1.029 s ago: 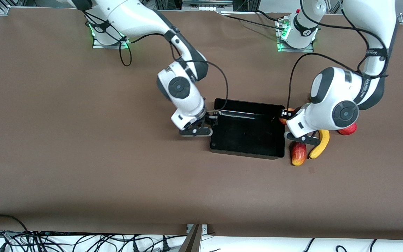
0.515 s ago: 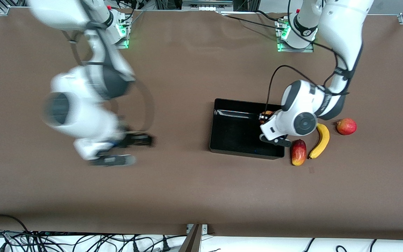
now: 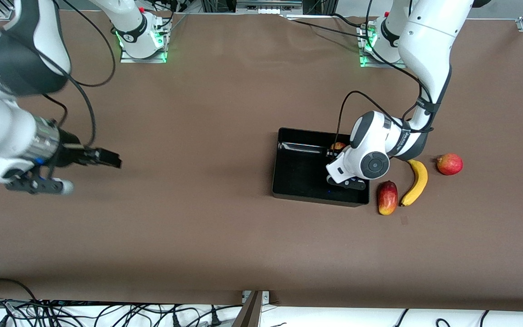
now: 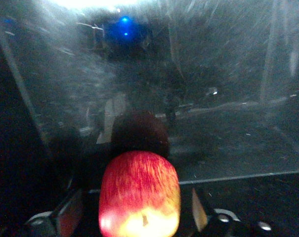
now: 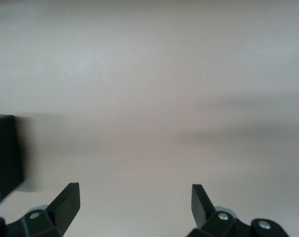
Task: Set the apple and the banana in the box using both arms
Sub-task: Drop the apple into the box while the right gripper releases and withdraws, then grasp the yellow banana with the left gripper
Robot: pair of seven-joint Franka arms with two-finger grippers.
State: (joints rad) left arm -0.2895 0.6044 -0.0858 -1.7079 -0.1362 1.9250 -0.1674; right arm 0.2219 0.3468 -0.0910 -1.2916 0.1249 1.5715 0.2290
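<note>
While the left end effector (image 3: pixel 334 169) hangs bent over the box (image 3: pixel 288 181), jaws unreadable, apple (image 4: pixel 139 195) between.

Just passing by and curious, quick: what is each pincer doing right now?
Left pincer: open, its fingers either side of the apple, over the box.
Right pincer: open, holding nothing, over the table.

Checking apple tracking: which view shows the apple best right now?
Left wrist view: the apple fills the foreground between the left gripper fingers, over the box floor. Front view shows only a sliver beside the arm. Right wrist view shows none of it.
</note>
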